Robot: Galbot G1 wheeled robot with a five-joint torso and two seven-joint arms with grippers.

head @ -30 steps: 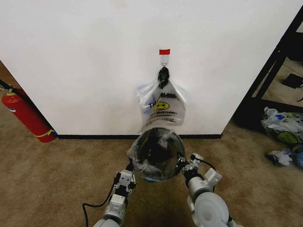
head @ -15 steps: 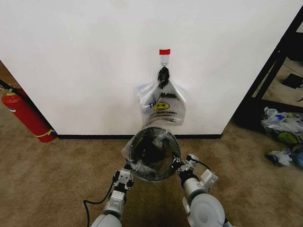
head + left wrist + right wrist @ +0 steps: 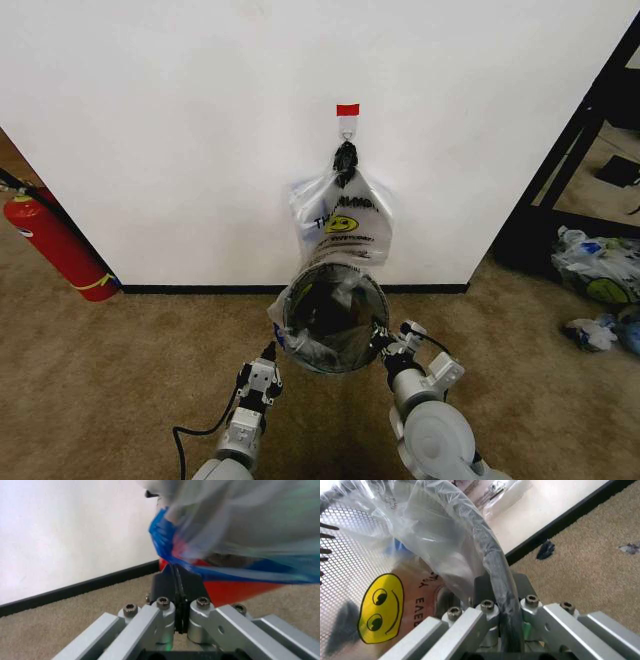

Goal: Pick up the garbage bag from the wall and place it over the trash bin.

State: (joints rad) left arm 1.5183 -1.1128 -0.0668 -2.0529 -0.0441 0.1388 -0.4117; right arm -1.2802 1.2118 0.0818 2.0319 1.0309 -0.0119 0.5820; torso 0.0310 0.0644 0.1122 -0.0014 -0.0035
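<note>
From the head view, a small round black mesh trash bin (image 3: 333, 322) stands on tan carpet just in front of a plain white wall (image 3: 200, 150), and a thin see-through garbage bag (image 3: 292, 318) is already draped inside it and folded over its rim, so the picking-up looks done and the lining seems nearly finished; what is left, by my judgement, is seating the plastic evenly around the rim and letting go. Above the bin, a thicker bunch of like bags (image 3: 343, 222) with a black knot hangs from a hook (image 3: 347, 128) under a red tape square (image 3: 347, 109) (this bunch is not the bag being placed). The left gripper (image 3: 267, 362) sits low at the bin's left side and the right gripper (image 3: 387, 342) at its right side. A red fire extinguisher (image 3: 55, 245) leans at the far left. In the left wrist view, the left gripper (image 3: 178, 578) has its dark fingers pressed together, holding nothing, just short of a blue-edged fold of the garbage bag (image 3: 235, 528) beside the bin's red base (image 3: 235, 590). In the right wrist view, the right gripper (image 3: 499, 587) is clamped on the bin's black rim with a layer of bag film caught in it; the garbage bag (image 3: 445, 540) lines the mesh, and a yellow smiley face (image 3: 381, 607) shows through. The bin holds nothing but the bag, as far as can be seen.
</note>
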